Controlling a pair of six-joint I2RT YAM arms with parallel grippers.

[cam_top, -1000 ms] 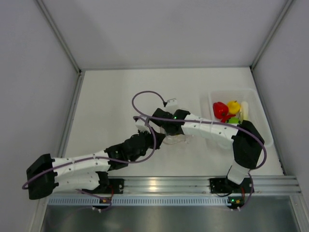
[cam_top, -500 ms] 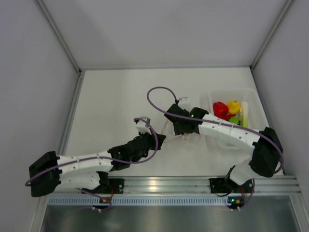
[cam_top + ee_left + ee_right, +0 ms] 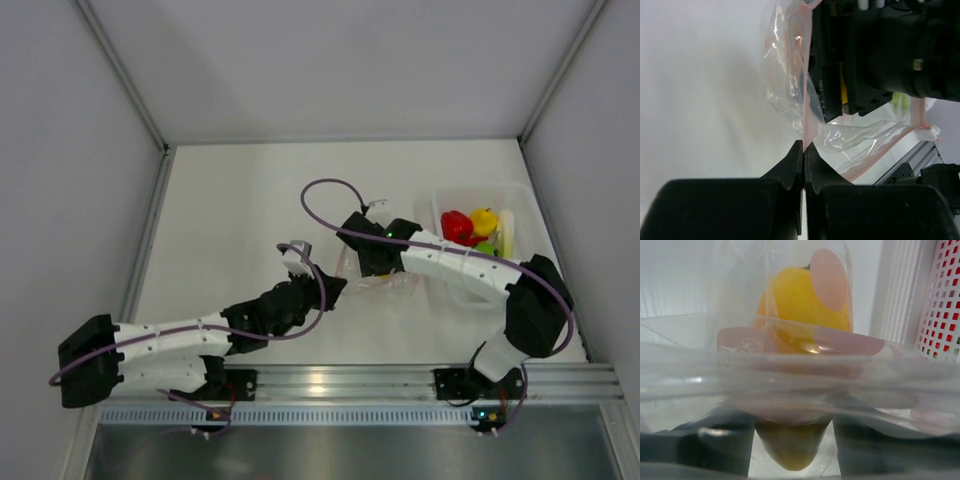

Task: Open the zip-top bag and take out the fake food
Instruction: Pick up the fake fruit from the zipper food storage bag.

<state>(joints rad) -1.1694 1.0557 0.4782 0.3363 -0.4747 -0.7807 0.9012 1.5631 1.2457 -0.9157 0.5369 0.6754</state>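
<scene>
I'm risking the bag (image 3: 784,85) slipping loose: left jaws clenching its edge, right jaws gripping the yellow pepper (image 3: 790,300).

White tabletop (image 3: 220,220), plain grey walls (image 3: 340,60) three sides, aluminium rail (image 3: 330,380) near edge; lighting seemingly diffuse.

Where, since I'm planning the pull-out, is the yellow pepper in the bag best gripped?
Likely the narrow tapered tip of the yellow pepper, taken end-on from the right gripper: that tip points between its fingers, while zip-top bag film wraps the broad shoulders.
</scene>
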